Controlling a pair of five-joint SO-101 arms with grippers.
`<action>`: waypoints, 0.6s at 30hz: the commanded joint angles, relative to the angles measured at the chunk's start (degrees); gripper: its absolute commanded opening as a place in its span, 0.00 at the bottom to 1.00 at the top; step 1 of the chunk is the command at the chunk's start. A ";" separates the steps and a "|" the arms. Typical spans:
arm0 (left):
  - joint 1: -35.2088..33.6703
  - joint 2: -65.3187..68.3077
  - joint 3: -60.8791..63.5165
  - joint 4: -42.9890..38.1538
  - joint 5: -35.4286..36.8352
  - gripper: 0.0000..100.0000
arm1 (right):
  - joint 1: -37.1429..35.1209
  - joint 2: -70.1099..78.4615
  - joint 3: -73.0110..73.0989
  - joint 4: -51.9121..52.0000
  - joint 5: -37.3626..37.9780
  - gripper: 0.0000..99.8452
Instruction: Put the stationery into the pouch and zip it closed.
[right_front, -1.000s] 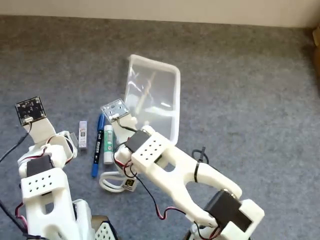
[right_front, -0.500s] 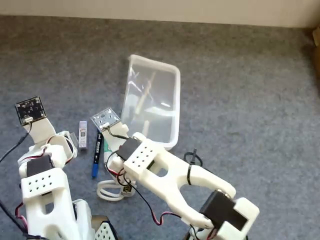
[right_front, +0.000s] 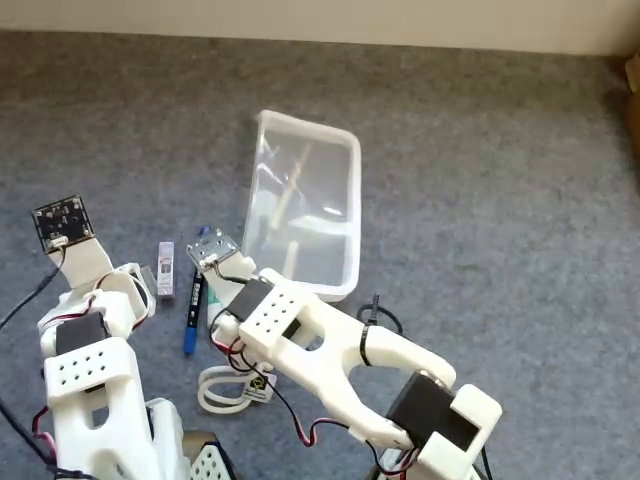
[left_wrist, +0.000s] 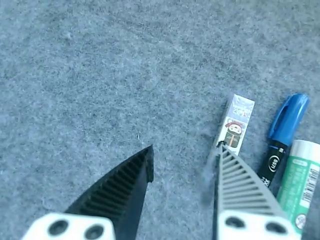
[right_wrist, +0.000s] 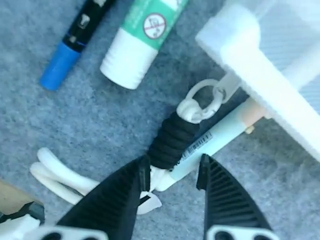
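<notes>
The clear pouch lies flat on the grey carpet, with a pencil-like stick inside. To its left lie a small eraser and a blue pen. My right gripper is open, its fingers on either side of a black cord pull tied to the zipper ring at the pouch's white corner. A white pen lies under the pull. The glue stick and blue pen lie just beyond. My left gripper is open above bare carpet beside the eraser.
A white cord loop lies on the carpet by the near end of the blue pen, and also shows as cord loops beside my right gripper. Open carpet stretches to the right of the pouch and along the far side.
The right arm has lowered a little, to the cord pull at the pouch's near corner, and now covers the glue stick. The left arm has barely moved.
</notes>
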 joint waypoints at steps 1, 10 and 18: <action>-0.66 -1.27 -0.57 -1.14 0.35 0.20 | -1.89 -0.75 -1.45 -0.92 -0.44 0.16; -0.66 -1.27 -0.57 -1.14 0.26 0.20 | -1.89 -4.44 -1.36 -2.24 -0.44 0.16; -0.66 -1.27 -0.57 -1.14 0.26 0.20 | -1.80 -2.24 -0.92 -8.48 -0.44 0.16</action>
